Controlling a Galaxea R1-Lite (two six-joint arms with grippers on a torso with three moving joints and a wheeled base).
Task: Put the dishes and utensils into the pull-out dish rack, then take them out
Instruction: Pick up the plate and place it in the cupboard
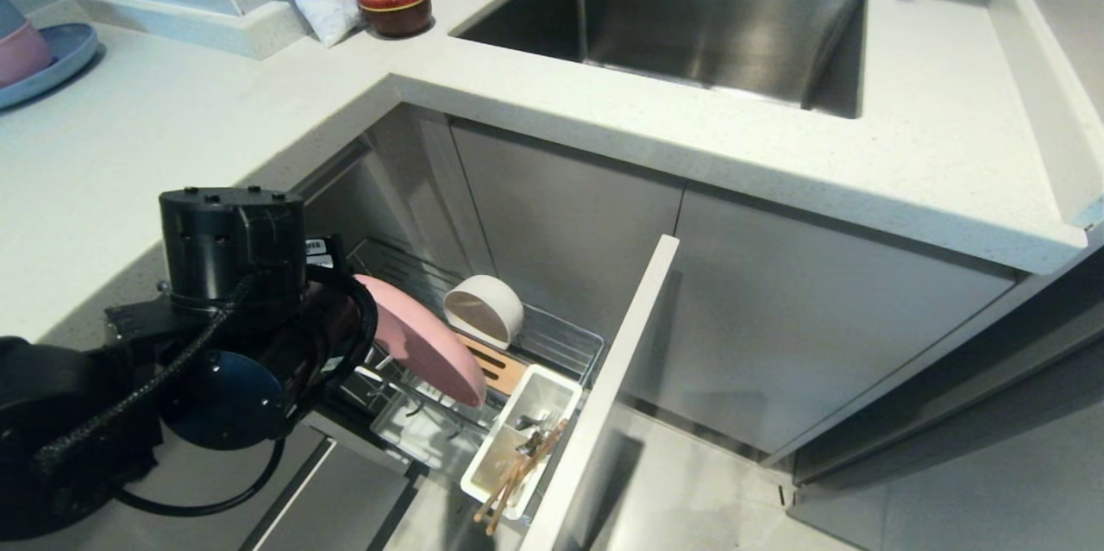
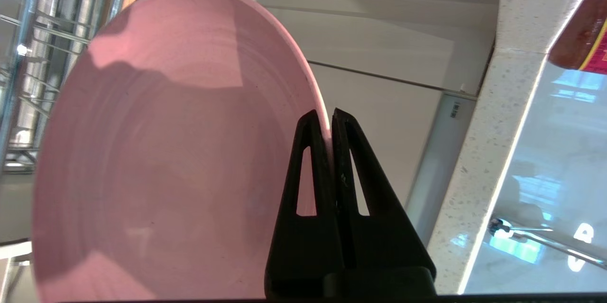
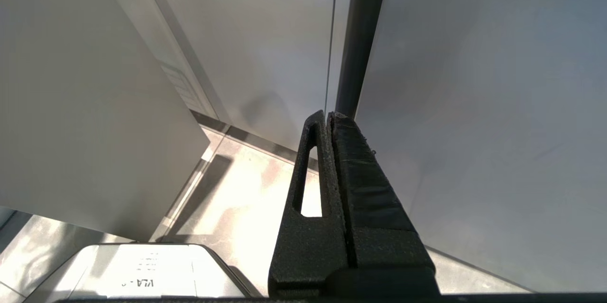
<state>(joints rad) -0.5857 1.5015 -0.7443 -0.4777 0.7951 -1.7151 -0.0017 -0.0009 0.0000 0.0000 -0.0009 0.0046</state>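
Head view shows the pull-out dish rack (image 1: 561,344) drawn out below the counter, its pale front panel standing edge-on. The left gripper (image 2: 329,118) is clenched on the rim of the pink plate (image 2: 166,151), an edge pinch that suits a thin flat disc standing on edge among the chrome wires. Whether the plate sits in its slot or is just lifted clear cannot be told. The cream-white bowl (image 1: 485,307) rests on its side behind the plate, beside the slotted wooden strip (image 1: 496,368). The chopsticks (image 1: 517,473) lie in the white plastic cutlery tray (image 1: 483,478) with dark metal utensils (fork and spoon not separable). The right gripper (image 3: 328,115) is closed on nothing, parked by plain cabinet panels. The plate is matte and smooth; the wires are glossy.
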